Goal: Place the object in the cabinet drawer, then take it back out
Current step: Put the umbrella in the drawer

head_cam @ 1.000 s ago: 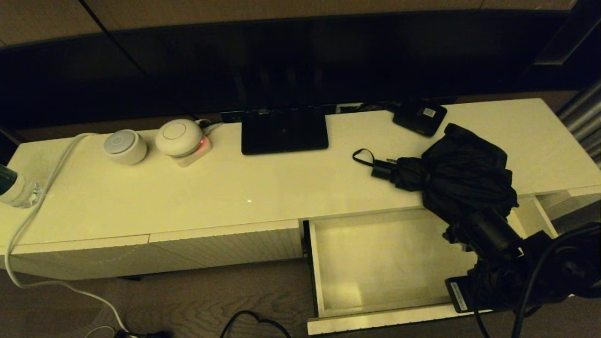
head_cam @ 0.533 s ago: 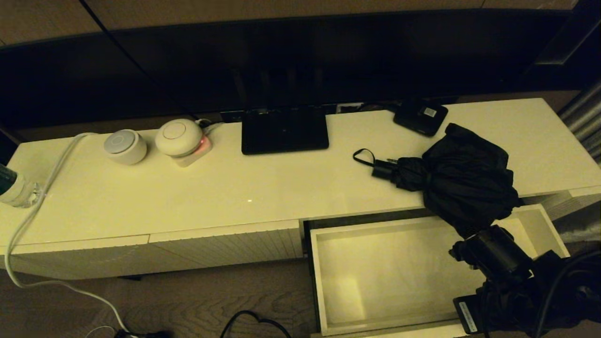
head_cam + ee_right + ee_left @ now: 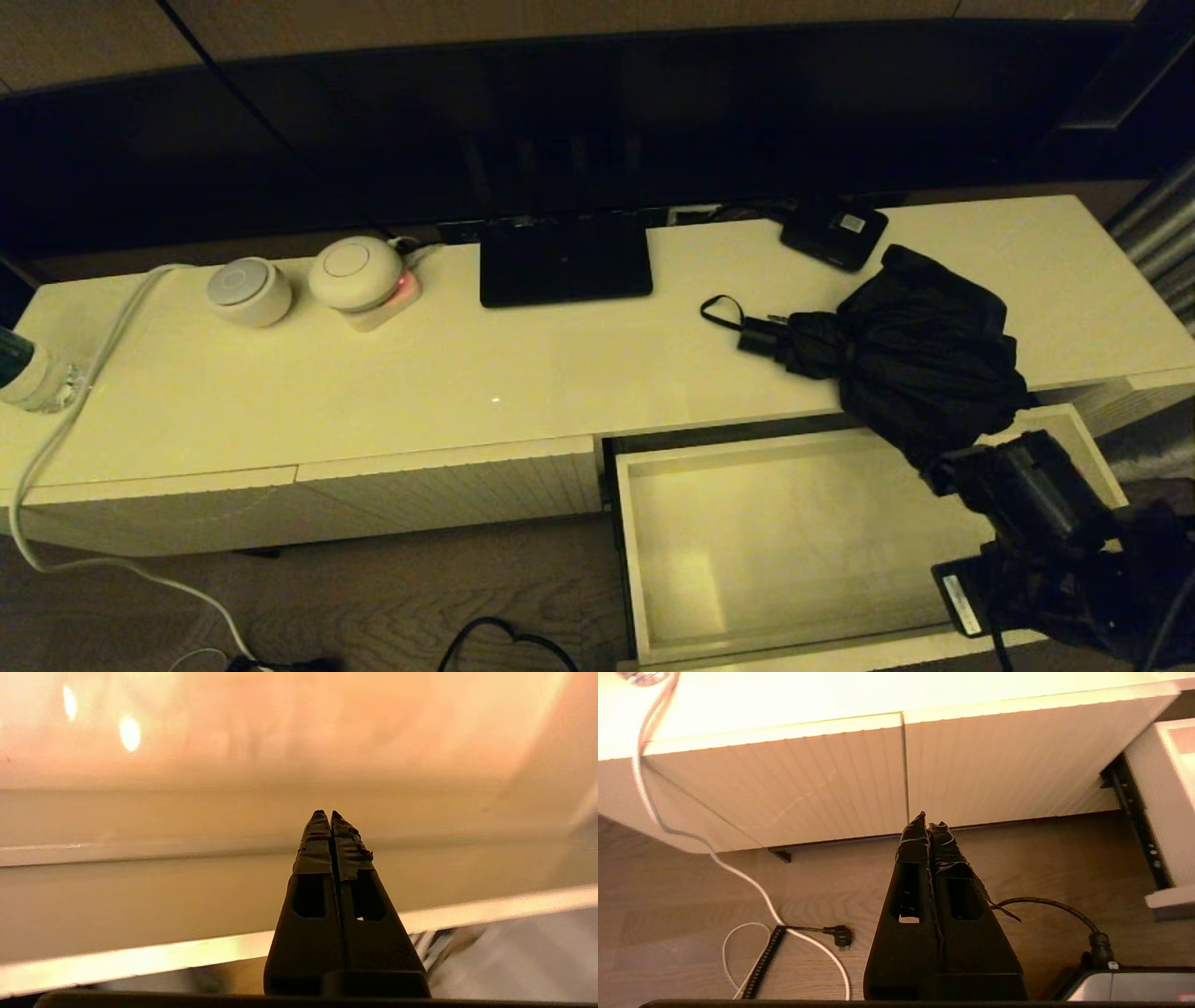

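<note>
The black folding umbrella (image 3: pixel 920 355) lies on the cabinet top at the right, handle and wrist loop (image 3: pixel 724 313) pointing left, its baggy fabric hanging over the front edge. Below it the cream drawer (image 3: pixel 627 551) stands pulled out, its pale interior bare. My right arm (image 3: pixel 1036 504) hangs over the drawer's right end, beside and below the umbrella fabric. My right gripper (image 3: pixel 327 814) is shut with nothing in it and faces the drawer's inner wall (image 3: pixel 187 896). My left gripper (image 3: pixel 928 821) is shut and empty, low over the floor before the ribbed fronts (image 3: pixel 999 765).
A small flat black box with a white label (image 3: pixel 834 231) lies behind the umbrella. A black stand base (image 3: pixel 565 259), two round white devices (image 3: pixel 247 291), a bottle (image 3: pixel 28 378) and a white cable (image 3: pixel 56 439) share the top. Cables lie on the floor (image 3: pixel 798 933).
The drawer slid further out of the cabinet. My right arm drew back with it, then shifted to the right. The umbrella stayed where it was.
</note>
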Controlling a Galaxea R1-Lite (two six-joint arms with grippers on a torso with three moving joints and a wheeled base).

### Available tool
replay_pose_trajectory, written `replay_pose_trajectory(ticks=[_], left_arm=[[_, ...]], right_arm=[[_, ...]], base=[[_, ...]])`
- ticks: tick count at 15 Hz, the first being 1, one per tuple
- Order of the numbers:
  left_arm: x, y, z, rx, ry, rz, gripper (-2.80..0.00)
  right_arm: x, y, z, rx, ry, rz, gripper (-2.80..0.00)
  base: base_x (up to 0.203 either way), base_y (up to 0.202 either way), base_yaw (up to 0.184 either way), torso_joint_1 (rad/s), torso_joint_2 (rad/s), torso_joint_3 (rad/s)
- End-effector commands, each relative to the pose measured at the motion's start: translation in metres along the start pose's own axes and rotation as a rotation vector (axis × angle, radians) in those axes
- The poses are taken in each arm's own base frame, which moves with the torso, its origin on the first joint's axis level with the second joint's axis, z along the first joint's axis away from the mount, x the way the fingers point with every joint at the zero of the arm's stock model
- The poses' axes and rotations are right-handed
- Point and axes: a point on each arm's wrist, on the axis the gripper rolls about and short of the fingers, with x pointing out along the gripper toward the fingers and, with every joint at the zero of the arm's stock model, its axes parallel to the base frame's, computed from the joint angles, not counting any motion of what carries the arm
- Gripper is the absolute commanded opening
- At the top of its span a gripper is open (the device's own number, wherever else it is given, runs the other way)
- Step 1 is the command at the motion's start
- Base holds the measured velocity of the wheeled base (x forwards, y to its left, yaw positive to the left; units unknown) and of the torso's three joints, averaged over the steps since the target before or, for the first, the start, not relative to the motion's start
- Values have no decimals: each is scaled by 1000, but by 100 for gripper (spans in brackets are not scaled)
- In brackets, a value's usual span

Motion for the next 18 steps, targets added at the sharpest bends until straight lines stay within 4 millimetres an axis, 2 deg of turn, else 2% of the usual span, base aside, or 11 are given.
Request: replay_pose_trajectory(ticks=[1, 4, 7, 10, 13, 18], left_arm=[[0, 0, -1, 0, 3, 1, -280], [0, 0, -1, 0, 3, 1, -280], [0, 0, -1, 0, 3, 1, -280], [0, 0, -1, 0, 3, 1, -280], [0, 0, -1, 0, 3, 1, -280], [0, 0, -1, 0, 3, 1, -280]], right_arm=[[-28, -14, 12, -118, -151, -5, -280], [-48, -22, 34, -300, -303, -38, -280], [-62, -29, 68, -513, -458, -110, -280], [-68, -31, 93, -690, -544, -133, -280], [-74, -31, 105, -866, -605, -151, -280], [-70, -25, 109, -1052, -618, -197, -280]], base=[[0, 0, 0, 0, 0, 0], [0, 0, 0, 0, 0, 0], [0, 0, 0, 0, 0, 0], [0, 0, 0, 0, 0, 0], [0, 0, 0, 0, 0, 0], [0, 0, 0, 0, 0, 0]])
